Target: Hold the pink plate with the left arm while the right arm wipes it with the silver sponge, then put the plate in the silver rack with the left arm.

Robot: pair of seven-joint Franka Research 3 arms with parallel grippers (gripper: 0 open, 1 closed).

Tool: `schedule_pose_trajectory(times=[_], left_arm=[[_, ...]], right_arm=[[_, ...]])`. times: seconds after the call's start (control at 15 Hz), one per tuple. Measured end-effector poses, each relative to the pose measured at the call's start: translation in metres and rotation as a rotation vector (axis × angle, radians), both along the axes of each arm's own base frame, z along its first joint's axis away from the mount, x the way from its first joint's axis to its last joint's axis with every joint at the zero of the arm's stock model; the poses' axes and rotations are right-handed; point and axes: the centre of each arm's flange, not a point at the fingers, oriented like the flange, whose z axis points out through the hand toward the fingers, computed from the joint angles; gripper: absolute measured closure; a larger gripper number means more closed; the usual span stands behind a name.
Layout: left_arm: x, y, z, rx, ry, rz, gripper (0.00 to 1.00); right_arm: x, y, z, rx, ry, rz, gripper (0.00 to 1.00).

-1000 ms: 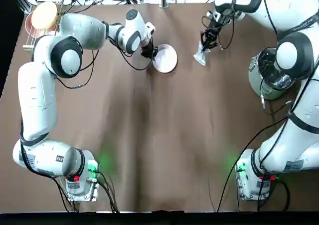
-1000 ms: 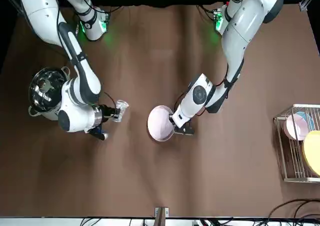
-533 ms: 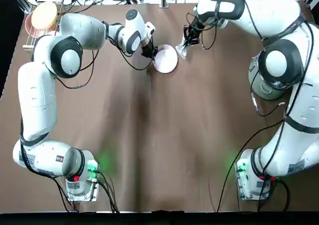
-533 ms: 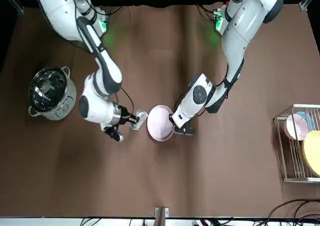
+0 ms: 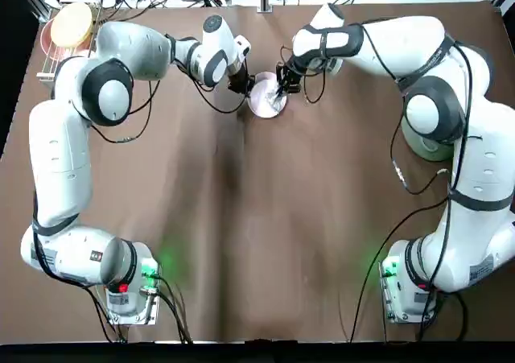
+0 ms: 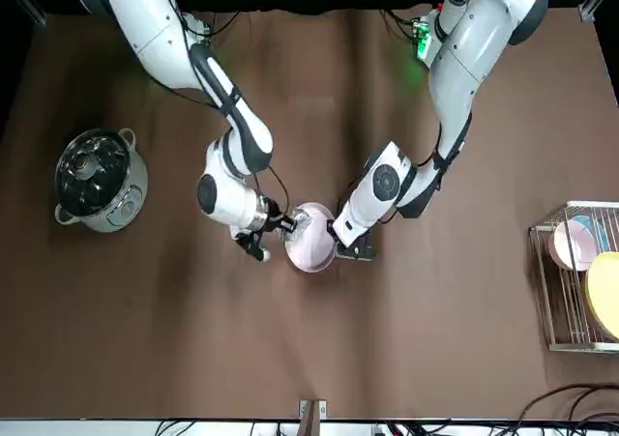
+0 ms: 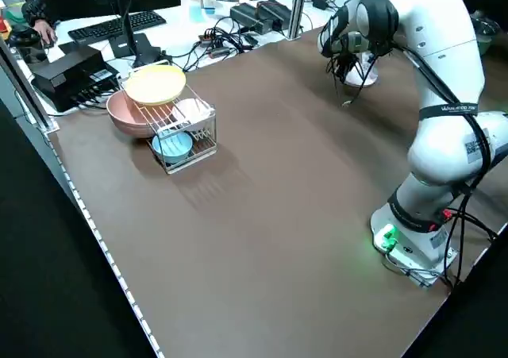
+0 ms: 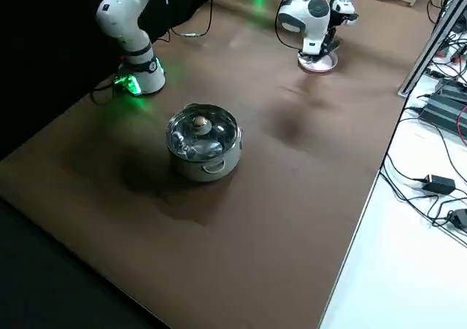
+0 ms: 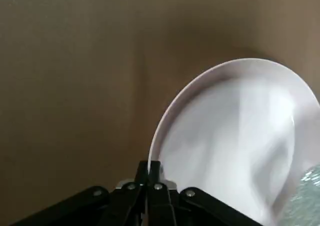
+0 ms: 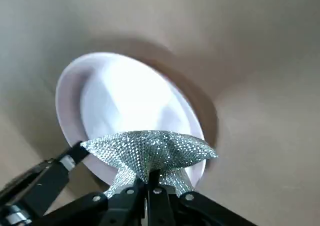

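Two end effectors meet at the pink plate (image 5: 265, 99), which sits toward twelve o'clock on the brown bench (image 5: 265, 242) in the overhead view, well apart from the silver rack (image 6: 573, 291) off at the robot's left. The left end effector (image 5: 244, 84) is pinched tight on the plate's rim at about its nine o'clock edge; the left wrist view shows the thin lip caught between the closed fingertips (image 9: 149, 172). The right end effector (image 5: 279, 89) comes in from the plate's two o'clock side, clamped on the narrow waist of the silver sponge (image 10: 149, 153), whose flared ends spread over the plate's face. Whether the sponge is pressing on the surface or just above it cannot be told. The plate looks stiff, smooth and light, probably slippery under a rim pinch, so a hard wipe could twist it in that grip or chip it against the bench; strokes toward the held edge seem safer. The sponge looks soft and springy, and gripping it at the waist leaves its wings free to flex.
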Motion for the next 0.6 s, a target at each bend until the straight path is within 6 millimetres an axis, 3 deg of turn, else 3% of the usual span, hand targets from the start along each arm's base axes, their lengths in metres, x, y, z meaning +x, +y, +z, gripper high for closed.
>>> schedule_pose_trajectory(times=[0.6], left_arm=[[-0.002, -0.001, 0.000, -0.001, 0.002, -0.002, 0.97]], right_arm=[[-0.026, 0.046, -0.038, -0.016, 0.020, -0.043, 0.96]])
